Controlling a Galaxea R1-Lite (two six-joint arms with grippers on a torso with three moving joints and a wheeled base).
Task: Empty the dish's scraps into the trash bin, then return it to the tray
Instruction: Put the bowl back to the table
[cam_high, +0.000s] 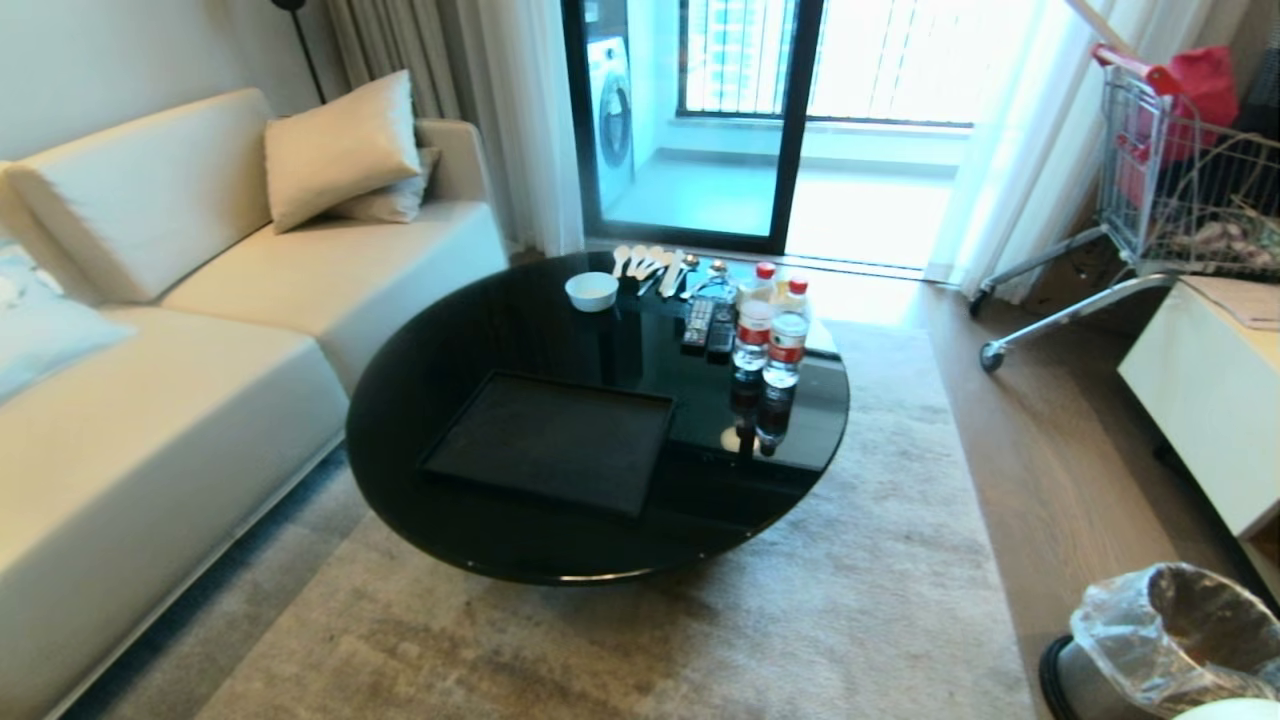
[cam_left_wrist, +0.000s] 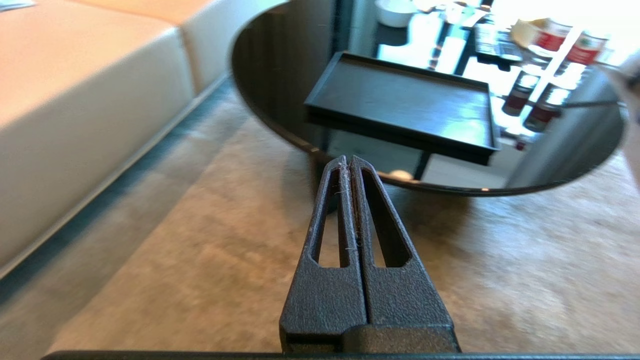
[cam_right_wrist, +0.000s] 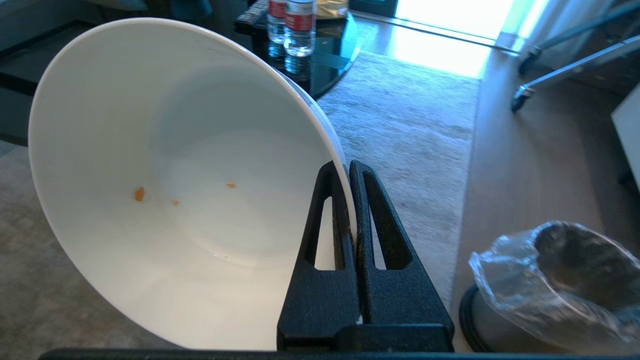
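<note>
The right end effector (cam_right_wrist: 350, 167) pinches the rim of the dish (cam_right_wrist: 185, 170), one finger inside the wall and one outside. In the right wrist view the dish is a glossy white bowl held tilted above the rug (cam_right_wrist: 400, 130), with only a few tiny orange scraps (cam_right_wrist: 139, 194) stuck to its inner wall. The trash bin (cam_right_wrist: 550, 285), lined with a crinkly clear bag folded over its rim, stands on the wooden floor just beside the rug, apart from the dish. Two water bottles (cam_right_wrist: 292, 22) with red labels stand on the bench beyond; their print is too small to read.

In the left wrist view the left end effector (cam_left_wrist: 348, 162) has its fingers pressed together, holding nothing, above the rug before the bench (cam_left_wrist: 270, 75). The matte black tray (cam_left_wrist: 405, 100) lies bare on the bench.

In the head view the tray (cam_high: 555, 440) sits on the near part of the round glossy black bench (cam_high: 420, 400). At its far side are a smaller white bowl (cam_high: 591, 291), white spoons (cam_high: 645, 265), remote controls (cam_high: 708, 325) and red-labelled bottles (cam_high: 770, 335). A cream sofa (cam_high: 200, 330) is on the left, a shopping cart (cam_high: 1170, 170) on the right, and the trash bin (cam_high: 1170, 640) at the lower right corner.
</note>
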